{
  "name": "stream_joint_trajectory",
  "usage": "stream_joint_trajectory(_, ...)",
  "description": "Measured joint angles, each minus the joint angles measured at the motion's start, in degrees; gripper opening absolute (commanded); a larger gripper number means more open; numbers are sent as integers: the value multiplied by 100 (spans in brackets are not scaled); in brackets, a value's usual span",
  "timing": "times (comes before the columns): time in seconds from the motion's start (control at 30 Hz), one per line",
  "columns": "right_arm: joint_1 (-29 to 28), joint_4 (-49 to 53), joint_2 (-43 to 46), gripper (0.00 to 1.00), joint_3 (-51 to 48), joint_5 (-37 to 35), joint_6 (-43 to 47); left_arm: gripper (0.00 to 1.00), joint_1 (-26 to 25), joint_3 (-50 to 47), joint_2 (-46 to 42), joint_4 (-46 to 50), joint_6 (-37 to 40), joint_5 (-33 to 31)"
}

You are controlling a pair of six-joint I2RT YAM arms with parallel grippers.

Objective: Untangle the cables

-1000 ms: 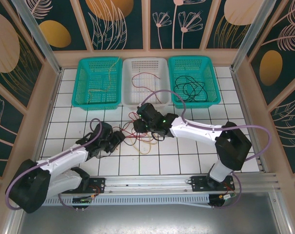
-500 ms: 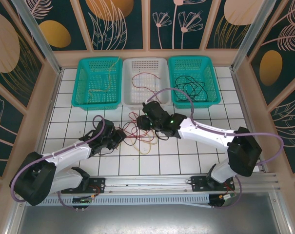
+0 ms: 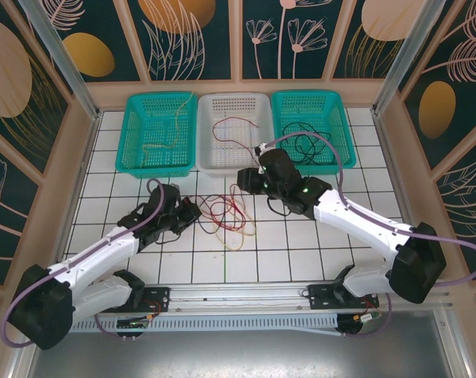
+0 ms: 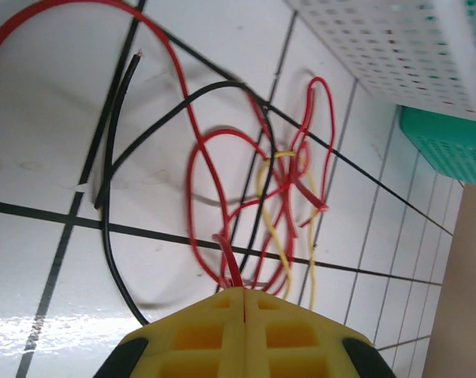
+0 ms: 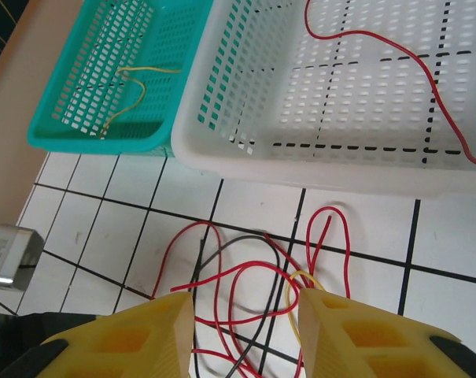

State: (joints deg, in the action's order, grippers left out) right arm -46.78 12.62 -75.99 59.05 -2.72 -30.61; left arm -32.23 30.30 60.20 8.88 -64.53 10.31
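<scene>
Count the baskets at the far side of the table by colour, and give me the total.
Teal: 2, the left teal basket and the right teal basket
White: 1, the white basket between them
Total: 3 baskets
</scene>
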Motion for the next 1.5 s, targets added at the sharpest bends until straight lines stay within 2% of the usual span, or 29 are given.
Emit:
stream_joint_trajectory(0.37,68,26,-7,43,503,629,74,0,0,2114,-120,1088,1996,302)
stream_joint_trajectory(0.53,66,31,-142,43,608,713,153,0,0,2175,-273,1187,2251,127)
stream_joint_trajectory(0.6,37,85,-323,43,608,675,155,1,0,1930,-275,1139,2201,129)
stream_joint_trajectory(0.7,-68,151,-651,41,546,542,155,8,0,1425,-280,1099,2026,125)
stream_joint_trajectory(0.77,-142,173,-870,35,435,472,160,11,0,1172,-284,1097,1917,120)
stream_joint_trajectory(0.8,-170,192,-997,29,372,417,160,14,0,1047,-289,1088,1853,105)
stream_joint_trajectory(0.87,-186,262,-1250,21,289,341,151,24,0,866,-304,1064,1731,85)
stream_joint_trajectory(0.93,-186,334,-1523,21,264,273,125,40,0,643,-363,949,1563,63)
stream_joint_trajectory(1.0,-203,332,-1718,23,264,264,131,45,0,358,-479,804,1333,13)
stream_joint_trajectory(1.1,-326,330,-1893,23,310,280,157,46,0,-46,-586,610,1003,-50)
stream_joint_trajectory(1.2,-463,313,-2061,23,474,282,173,41,0,-389,-520,308,640,-83)
stream_joint_trajectory(1.5,-544,282,-2083,22,531,304,151,39,0,-588,343,-710,-140,-96)
